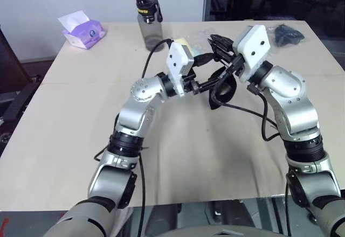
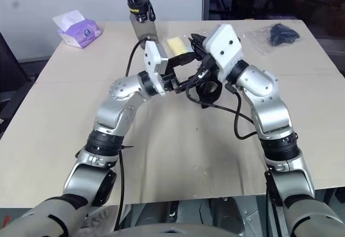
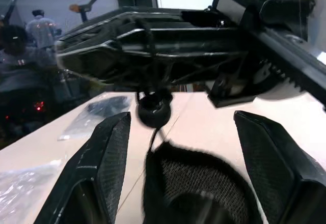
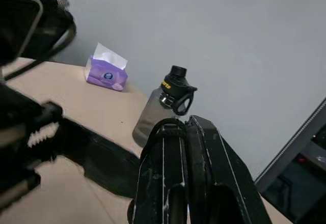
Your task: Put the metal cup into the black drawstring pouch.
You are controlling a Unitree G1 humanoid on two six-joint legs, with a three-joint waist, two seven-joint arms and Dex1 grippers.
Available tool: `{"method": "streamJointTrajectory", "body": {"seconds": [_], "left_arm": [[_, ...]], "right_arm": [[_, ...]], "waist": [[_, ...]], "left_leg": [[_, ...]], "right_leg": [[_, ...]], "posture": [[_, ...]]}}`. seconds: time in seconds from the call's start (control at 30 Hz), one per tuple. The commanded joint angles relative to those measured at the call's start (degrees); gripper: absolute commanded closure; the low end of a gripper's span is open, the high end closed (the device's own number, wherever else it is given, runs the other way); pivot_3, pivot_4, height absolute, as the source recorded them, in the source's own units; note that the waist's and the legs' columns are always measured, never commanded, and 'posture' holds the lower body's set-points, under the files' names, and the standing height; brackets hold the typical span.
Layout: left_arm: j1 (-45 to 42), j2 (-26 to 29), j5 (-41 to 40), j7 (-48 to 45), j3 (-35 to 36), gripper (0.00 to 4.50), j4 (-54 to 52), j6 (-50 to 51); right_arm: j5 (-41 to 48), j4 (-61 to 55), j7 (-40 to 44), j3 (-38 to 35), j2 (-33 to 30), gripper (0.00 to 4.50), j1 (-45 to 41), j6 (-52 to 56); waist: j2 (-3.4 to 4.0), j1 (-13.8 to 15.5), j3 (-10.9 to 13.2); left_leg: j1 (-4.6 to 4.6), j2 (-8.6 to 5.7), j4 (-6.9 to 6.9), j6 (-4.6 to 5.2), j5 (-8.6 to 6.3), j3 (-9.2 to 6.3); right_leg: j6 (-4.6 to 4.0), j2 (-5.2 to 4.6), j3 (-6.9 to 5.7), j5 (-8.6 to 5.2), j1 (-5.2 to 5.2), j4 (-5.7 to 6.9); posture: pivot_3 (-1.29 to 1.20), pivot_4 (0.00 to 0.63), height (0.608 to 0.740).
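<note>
Pouch (image 1: 222, 90) hangs above the table's (image 1: 70, 118) far middle, by its cord from the shut right gripper (image 1: 218, 46).

Left gripper (image 3: 175, 163), fingers spread, frames its mouth; cup unseen, perhaps inside.

Right wrist: bottle (image 4: 163, 112). Advice: release only after confirming.

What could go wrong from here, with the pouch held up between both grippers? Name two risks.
1. The black drawstring pouch dangles by its thin cord from the shut right gripper. It could slip free or swing.
2. The open left gripper flanks the pouch mouth without gripping it. Closing off-centre might pinch the mouth shut.
</note>
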Motion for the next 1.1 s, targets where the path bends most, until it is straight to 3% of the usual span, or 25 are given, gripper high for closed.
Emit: {"method": "streamJointTrajectory", "body": {"seconds": [0.03, 0.17, 0.27, 0.37, 0.4, 0.47, 0.63, 0.83, 0.97, 1.1], "left_arm": [[-2.4, -1.63, -0.98, 0.83, 2.23, 1.19, -0.47, -0.5], [-2.59, -3.18, -0.57, 0.83, 2.93, 1.19, 0.89, -0.84], [-3.14, -4.56, -1.34, 1.97, 4.48, 1.83, 1.38, -1.59], [-3.87, -5.35, -1.46, 2.65, 5.63, 3.14, 1.64, -1.05], [-3.93, -5.39, -1.29, 2.52, 5.7, 3.85, 1.68, -0.95], [-3.8, -5.42, -1.05, 2.31, 5.68, 4.33, 1.69, -0.94], [-3.2, -5.11, -0.13, 2.49, 5.13, 4.32, 1.83, -0.44], [-2.38, -5.17, 0.31, 3.0, 4.56, 4.32, 2.38, 1.62], [1.28, -3.29, 5.85, 1.33, 0.04, 4.32, 4.39, -0.91], [3.41, -3.9, 5.93, 2.16, -0.12, 4.32, 4.66, -1.62]], "right_arm": [[-0.1, -2.67, 0.31, -0.4, -0.06, 4.5, -1.44, -0.14], [-0.12, -2.87, 0.21, -0.26, 0.12, 4.5, -1.26, -0.01], [-0.22, -3.14, 0.22, -0.3, 0.15, 4.5, -0.86, 0.14], [-0.37, -3.24, 0.29, -0.36, 0.11, 4.5, -0.56, 0.25], [-0.39, -3.26, 0.27, -0.39, 0.14, 4.5, -0.56, 0.29], [-0.46, -3.23, 0.23, -0.44, 0.14, 4.5, -0.6, 0.25], [0.44, -2.7, -1.92, -2.83, 1.61, 4.5, -1.91, -1.1], [-1.63, 1.14, -11.85, -10.25, 3.76, 4.5, -10.01, -9.3], [10.73, 2.68, -17.1, -19.67, 11.09, 4.5, -16.85, -14.72], [11.76, 2.73, -16.52, -19.43, 11.71, 4.5, -16.75, -14.87]], "waist": [[0.0, 0.0, 0.0], [0.0, 0.0, 0.0], [0.0, 0.01, 0.0], [-0.01, -0.01, 0.01], [-0.01, 0.0, 0.01], [-0.01, 0.0, 0.01], [-0.01, -0.01, 0.01], [0.02, 0.01, 0.03], [0.03, -0.1, 0.02], [0.05, -0.05, 0.03]], "left_leg": [[0.0, 0.0, 0.0, 0.0, 0.0, 0.0], [0.01, 0.0, 0.02, 0.0, 0.0, -0.01], [0.01, 0.0, 0.02, 0.0, 0.0, -0.01], [-0.01, 0.0, 0.06, 0.0, 0.0, -0.02], [0.0, 0.0, 0.06, 0.0, 0.0, -0.02], [0.0, 0.0, 0.06, 0.0, 0.0, -0.03], [0.0, 0.0, 0.08, 0.0, 0.0, -0.02], [0.0, -0.01, 0.11, 0.0, 0.0, -0.02], [0.01, 0.0, 0.09, 0.0, 0.0, -0.04], [0.05, 0.03, 0.04, 0.0, 0.0, -0.01]], "right_leg": [[0.0, 0.0, 0.0, 0.0, 0.0, 0.01], [0.0, 0.0, 0.0, 0.0, 0.0, 0.03], [0.0, 0.0, 0.0, 0.0, 0.0, 0.05], [0.0, 0.01, -0.01, 0.0, 0.0, 0.06], [0.0, 0.01, -0.01, 0.0, 0.0, 0.06], [0.0, 0.01, -0.02, 0.0, 0.0, 0.07], [0.0, 0.01, -0.01, 0.01, 0.01, 0.08], [0.01, 0.01, 0.0, 0.01, 0.0, 0.11], [0.01, 0.02, -0.01, 0.01, 0.01, 0.12], [-0.01, 0.01, 0.01, 0.02, 0.01, 0.16]], "posture": [[0.0, 0.15, 0.74], [0.0, 0.15, 0.74], [0.0, 0.15, 0.74], [0.0, 0.15, 0.74], [0.0, 0.15, 0.74], [0.0, 0.15, 0.74], [0.0, 0.15, 0.74], [0.0, 0.15, 0.74], [0.0, 0.15, 0.74], [0.0, 0.15, 0.74]]}}
